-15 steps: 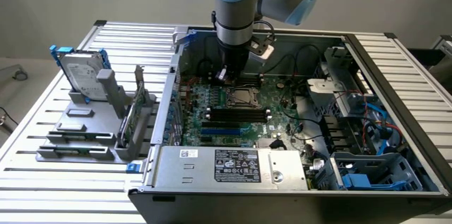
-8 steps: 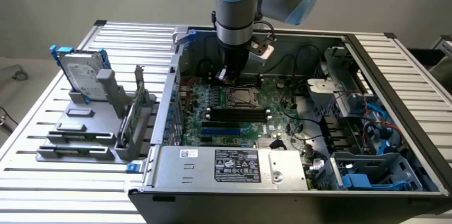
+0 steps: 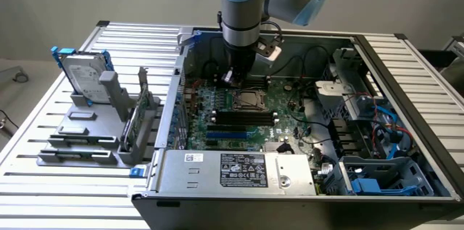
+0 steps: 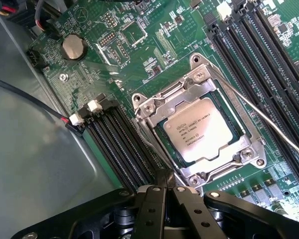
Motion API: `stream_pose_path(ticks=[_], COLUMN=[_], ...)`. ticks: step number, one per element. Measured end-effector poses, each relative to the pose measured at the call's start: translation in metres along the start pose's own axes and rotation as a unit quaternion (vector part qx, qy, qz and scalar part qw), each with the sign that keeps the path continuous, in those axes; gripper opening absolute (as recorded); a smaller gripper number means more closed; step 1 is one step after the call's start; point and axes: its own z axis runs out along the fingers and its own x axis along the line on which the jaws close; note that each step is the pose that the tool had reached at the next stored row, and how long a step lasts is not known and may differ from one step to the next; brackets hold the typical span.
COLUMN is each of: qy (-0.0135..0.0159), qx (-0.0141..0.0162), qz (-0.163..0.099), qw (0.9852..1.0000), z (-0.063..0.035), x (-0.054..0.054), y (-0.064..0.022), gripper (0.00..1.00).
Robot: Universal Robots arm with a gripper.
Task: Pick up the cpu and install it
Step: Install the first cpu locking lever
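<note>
Inside your metal-framed motherboard socket [image 4: 199, 134] sits the flat silver-grey square cpu [image 4: 198, 133]; your black gripper [image 4: 164, 191], fingers pressed together, empty, hovers just beside it.

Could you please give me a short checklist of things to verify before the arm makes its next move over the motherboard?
1. The cpu lies flat inside the socket frame: ok.
2. Gripper shut and holding nothing: ok.
3. Gripper clear of the cpu, just beside the socket frame's edge: ok.
4. Retention lever latched down: not ok, it stands out across the memory slots.
5. Cpu fully seated on its contacts: cannot tell.
</note>
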Motion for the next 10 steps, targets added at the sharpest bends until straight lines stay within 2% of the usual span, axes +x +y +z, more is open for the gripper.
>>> stream_pose_path(ticks=[10], qy=[0.0001], qx=[0.0000], qz=[0.000], qw=[1.0000], z=[0.0008], x=[0.0015], y=[0.0024], gripper=[0.11])
